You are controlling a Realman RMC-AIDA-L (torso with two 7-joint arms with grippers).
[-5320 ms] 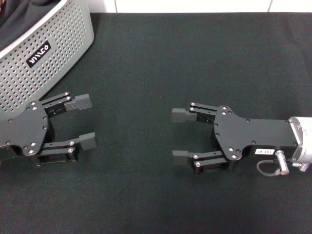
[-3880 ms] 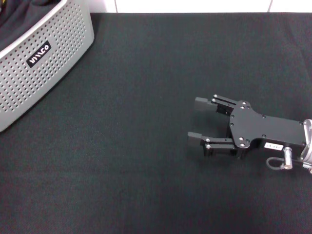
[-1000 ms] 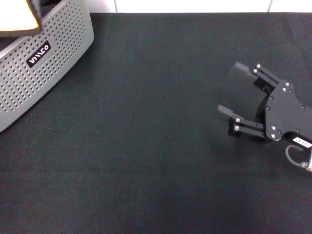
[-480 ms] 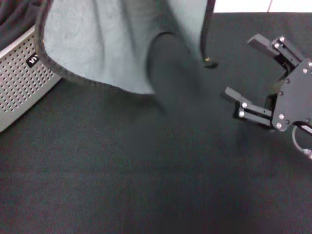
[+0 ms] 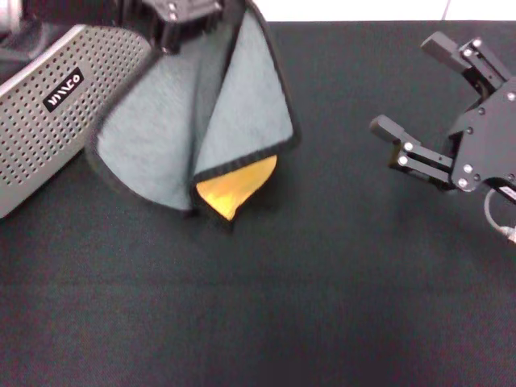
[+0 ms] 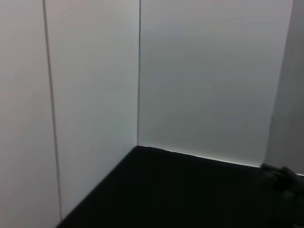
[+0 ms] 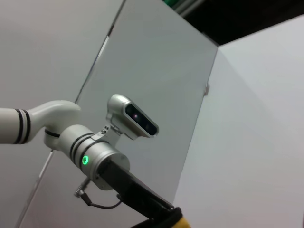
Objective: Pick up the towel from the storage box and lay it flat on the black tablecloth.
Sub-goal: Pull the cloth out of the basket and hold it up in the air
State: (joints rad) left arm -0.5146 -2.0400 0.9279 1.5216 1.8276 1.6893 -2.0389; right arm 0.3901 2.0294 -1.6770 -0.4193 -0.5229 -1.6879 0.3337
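— Covered edge to edge by the black tablecloth [image 5: 322, 282], matte and finely textured, reaching the far edge below the white wall [image 5: 355, 8].

— Anything resting on it?

— The storage box [image 5: 56, 121], light grey and perforated, black label facing out, set at the far left corner and cut off by the left edge.

— And the towel [image 5: 201, 137]?

— Hanging beside the box, grey-green with an orange-yellow fold at the bottom; cannot tell whether the lowest tip touches the cloth.
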